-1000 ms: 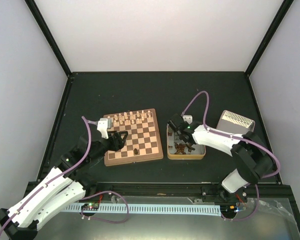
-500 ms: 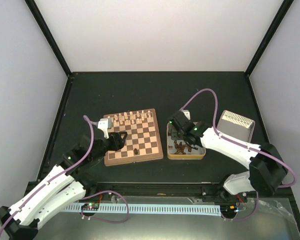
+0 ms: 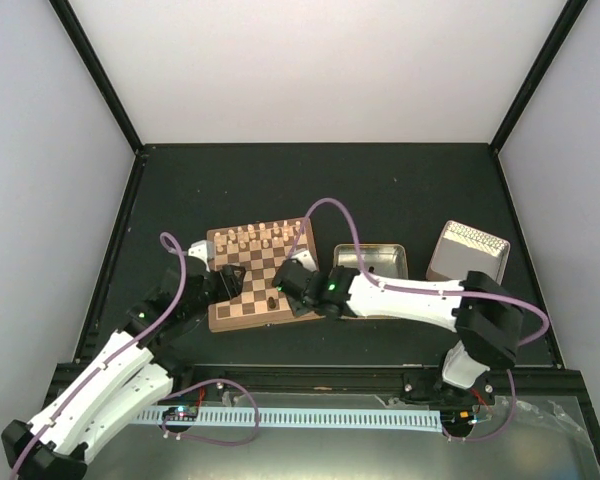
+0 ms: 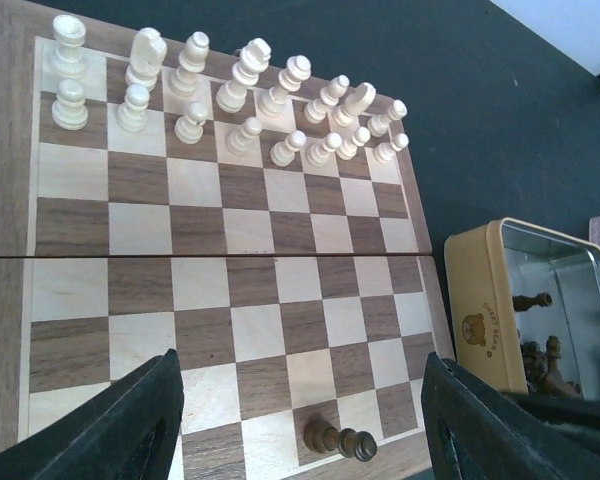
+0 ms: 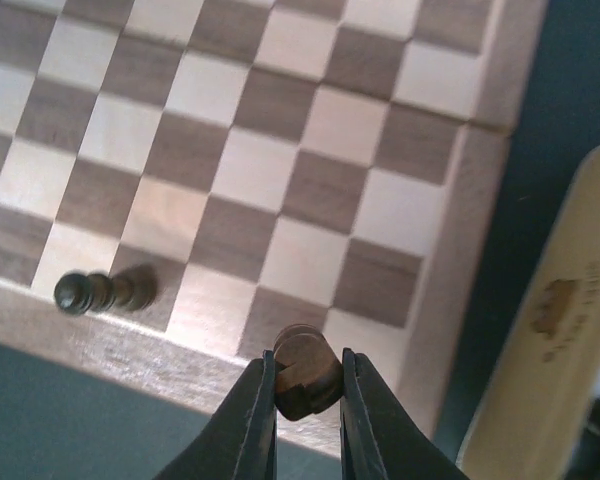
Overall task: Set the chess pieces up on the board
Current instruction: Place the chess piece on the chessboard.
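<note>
my right end effector (image 5: 308,360) is pinching a dark chess piece (image 5: 304,378) over the near corner of the board (image 5: 280,160). my left end effector (image 4: 300,360) is spread wide above the board. another dark piece (image 4: 338,440) stands upright on it.

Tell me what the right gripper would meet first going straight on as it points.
Likely the board, near its edge: the dark chess piece in the right gripper would touch it first. Depth is unclear.
</note>
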